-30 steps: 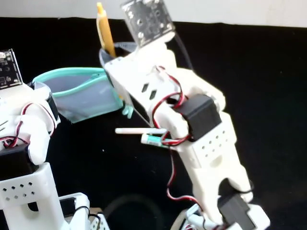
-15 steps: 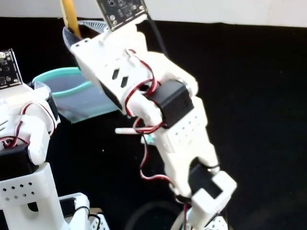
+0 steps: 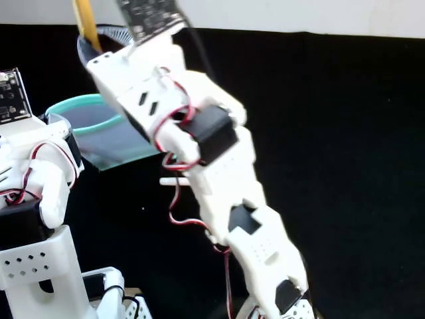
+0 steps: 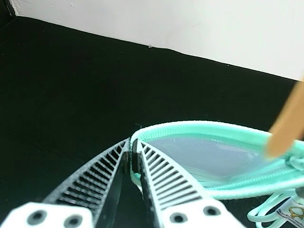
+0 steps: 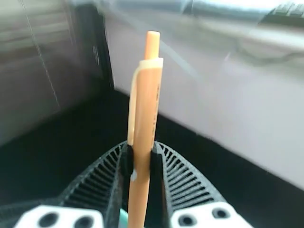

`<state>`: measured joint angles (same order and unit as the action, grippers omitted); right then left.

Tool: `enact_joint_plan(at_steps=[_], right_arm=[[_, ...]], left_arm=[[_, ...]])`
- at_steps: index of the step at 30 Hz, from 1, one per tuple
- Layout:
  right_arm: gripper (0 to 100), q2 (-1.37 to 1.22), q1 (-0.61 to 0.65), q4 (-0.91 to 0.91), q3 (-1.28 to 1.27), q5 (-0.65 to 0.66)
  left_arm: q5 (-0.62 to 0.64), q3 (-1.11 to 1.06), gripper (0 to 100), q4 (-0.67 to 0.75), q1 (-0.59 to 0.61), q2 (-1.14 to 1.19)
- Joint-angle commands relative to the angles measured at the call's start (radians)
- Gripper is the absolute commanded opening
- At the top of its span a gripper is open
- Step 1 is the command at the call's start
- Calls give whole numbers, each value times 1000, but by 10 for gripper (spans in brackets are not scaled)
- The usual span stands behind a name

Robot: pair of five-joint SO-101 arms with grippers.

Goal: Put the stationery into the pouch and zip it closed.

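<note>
- The left gripper's (image 4: pixel 132 148) ribbed black fingers pinched the teal zipper rim of the translucent mesh pouch (image 4: pixel 209 154).
- The right gripper (image 5: pixel 140 159) clamped a slim yellow plastic pen (image 5: pixel 145 109) upright, above the pouch's rim.

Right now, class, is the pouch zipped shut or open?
Open: the pouch mouth gapes, its teal zip edges curving apart, while the left gripper pinches one end.

The pen (image 3: pixel 84 20) is cut off by the high view's top edge. The right arm (image 3: pixel 222 193) hides part of the pouch (image 3: pixel 93 126) and one end of a white stick (image 3: pixel 170 181).
</note>
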<state>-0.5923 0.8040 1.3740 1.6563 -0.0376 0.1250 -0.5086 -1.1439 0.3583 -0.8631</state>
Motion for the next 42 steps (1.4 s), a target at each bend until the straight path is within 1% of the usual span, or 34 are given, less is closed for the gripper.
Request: enact_joint_plan(at_steps=[1, 6, 19, 25, 30, 32, 37, 42], right_arm=[[6, -19, 15, 15, 111, -15], [6, -67, 15, 45, 111, -17], [6, -50, 18, 277, 113, -15], [6, 33, 70, 348, 110, -11], [8, 42, 82, 386, 110, -11], [33, 44, 81, 386, 110, -11], [132, 44, 84, 386, 110, -11], [135, 45, 84, 386, 110, 6]], left_arm=[[-3, -16, 6, -15, -16, 35], [-3, -16, 6, -17, -15, 35], [-3, -16, 6, -12, -12, 35], [-3, -16, 6, -12, -12, 35], [-3, -16, 6, -12, -10, 35], [-3, -16, 6, -12, -10, 35], [-3, -16, 6, -12, -10, 35], [-3, -16, 6, -12, -10, 35]])
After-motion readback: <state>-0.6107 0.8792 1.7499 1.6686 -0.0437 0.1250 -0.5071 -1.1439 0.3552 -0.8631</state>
